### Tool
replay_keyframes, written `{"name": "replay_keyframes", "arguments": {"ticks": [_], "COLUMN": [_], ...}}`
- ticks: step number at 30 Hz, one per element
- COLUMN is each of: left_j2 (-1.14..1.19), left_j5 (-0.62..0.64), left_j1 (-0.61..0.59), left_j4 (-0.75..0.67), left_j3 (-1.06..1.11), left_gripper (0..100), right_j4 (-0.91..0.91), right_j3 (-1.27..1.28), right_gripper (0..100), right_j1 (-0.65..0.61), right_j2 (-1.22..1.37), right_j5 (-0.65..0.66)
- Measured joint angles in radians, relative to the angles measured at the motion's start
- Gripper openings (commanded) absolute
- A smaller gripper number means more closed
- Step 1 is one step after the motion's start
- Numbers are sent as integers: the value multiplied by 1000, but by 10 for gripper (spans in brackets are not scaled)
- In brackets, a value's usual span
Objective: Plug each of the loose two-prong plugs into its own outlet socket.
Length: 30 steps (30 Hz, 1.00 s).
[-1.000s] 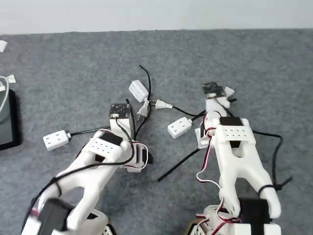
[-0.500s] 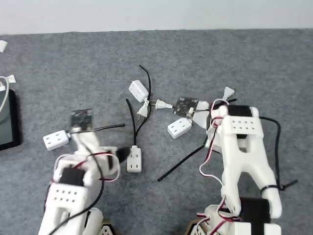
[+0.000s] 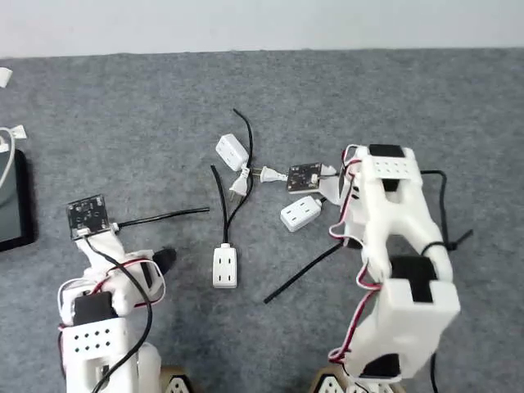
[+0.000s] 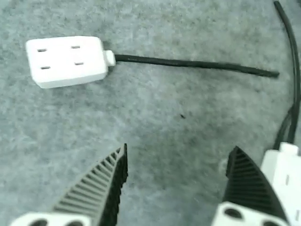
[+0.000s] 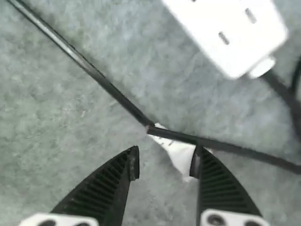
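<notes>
Three white outlet sockets lie mid-table: one at the back (image 3: 232,151), one to the right (image 3: 300,213) and one in front (image 3: 225,266). Two loose two-prong plugs (image 3: 274,174) (image 3: 238,187) on black cords lie between them. My left gripper (image 4: 178,151) is open above bare carpet, short of a fourth socket (image 4: 66,61) with its cord. My right gripper (image 5: 165,150) is open, its fingertips on either side of a small white piece (image 5: 176,153) where two black cables cross, just short of the right socket (image 5: 230,33). I cannot tell whether that piece is a plug.
The grey carpet (image 3: 123,106) covers the table. A dark tablet-like device (image 3: 12,201) with a white cable lies at the left edge. Black cords (image 3: 299,274) trail between the arms. The left arm (image 3: 106,278) stands at the front left, the right arm (image 3: 393,213) at the right.
The left arm has pulled back from the centre to the front left, uncovering the front socket. The right arm's wrist has turned in place near the right socket.
</notes>
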Motion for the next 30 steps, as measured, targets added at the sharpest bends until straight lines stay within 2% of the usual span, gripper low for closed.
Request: {"name": "replay_keyframes", "arguments": {"ticks": [5,15,20,30], "left_j2": [0,0,0,0], "left_j5": [0,-3,-3,-41], "left_j1": [-29,-34,-34,-34], "left_j4": [-6,-6,-20,-48], "left_j3": [0,0,9,28], "left_gripper": [309,309,309,309], "right_j4": [-5,43,43,77], "right_j3": [-77,-86,-87,-84], "right_gripper": [180,171,0,217], "right_j1": [-5,48,58,83], "right_j2": [97,114,114,121], "right_j5": [21,112,114,114]}}
